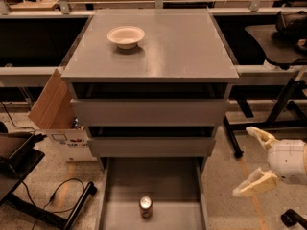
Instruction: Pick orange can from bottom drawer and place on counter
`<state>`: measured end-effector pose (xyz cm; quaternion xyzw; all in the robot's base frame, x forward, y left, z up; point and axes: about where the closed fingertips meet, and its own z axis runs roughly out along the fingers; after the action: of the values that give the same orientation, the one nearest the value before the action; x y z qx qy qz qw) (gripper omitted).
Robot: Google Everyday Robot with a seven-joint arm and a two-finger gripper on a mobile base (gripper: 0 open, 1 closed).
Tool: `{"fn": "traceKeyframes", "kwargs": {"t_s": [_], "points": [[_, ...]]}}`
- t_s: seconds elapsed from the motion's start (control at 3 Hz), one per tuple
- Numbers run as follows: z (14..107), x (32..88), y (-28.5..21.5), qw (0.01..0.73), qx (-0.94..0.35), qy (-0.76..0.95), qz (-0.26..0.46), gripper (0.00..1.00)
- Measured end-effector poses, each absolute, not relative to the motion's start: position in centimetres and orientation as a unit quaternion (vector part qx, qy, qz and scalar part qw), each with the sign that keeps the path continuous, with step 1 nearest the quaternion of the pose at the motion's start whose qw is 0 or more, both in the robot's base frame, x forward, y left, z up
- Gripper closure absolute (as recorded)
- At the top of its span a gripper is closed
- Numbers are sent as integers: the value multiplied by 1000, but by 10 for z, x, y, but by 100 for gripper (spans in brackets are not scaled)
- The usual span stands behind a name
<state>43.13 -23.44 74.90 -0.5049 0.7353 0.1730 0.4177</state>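
The orange can [146,207] stands upright on the floor of the open bottom drawer [163,183], near its front middle; its silver top shows. The counter [158,44] is the flat grey top of the drawer cabinet. My gripper [255,161] is at the lower right, outside the drawer and to the right of the cabinet, about level with the drawer. Its two cream fingers [259,136] are spread apart and hold nothing. The can is well to the left of the gripper.
A white bowl [125,36] sits on the counter's back left. The two upper drawers [148,111] are closed. A cardboard box [56,110] leans at the cabinet's left. Cables and a dark stand [43,205] lie on the floor left. Dark benches flank the cabinet.
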Motion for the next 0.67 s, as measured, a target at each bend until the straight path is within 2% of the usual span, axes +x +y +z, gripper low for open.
{"fn": "traceKeyframes", "kwargs": {"t_s": [0.33, 0.67], "points": [[722, 433, -223, 421, -498, 735, 187, 0], [647, 438, -201, 436, -474, 734, 216, 0]]}}
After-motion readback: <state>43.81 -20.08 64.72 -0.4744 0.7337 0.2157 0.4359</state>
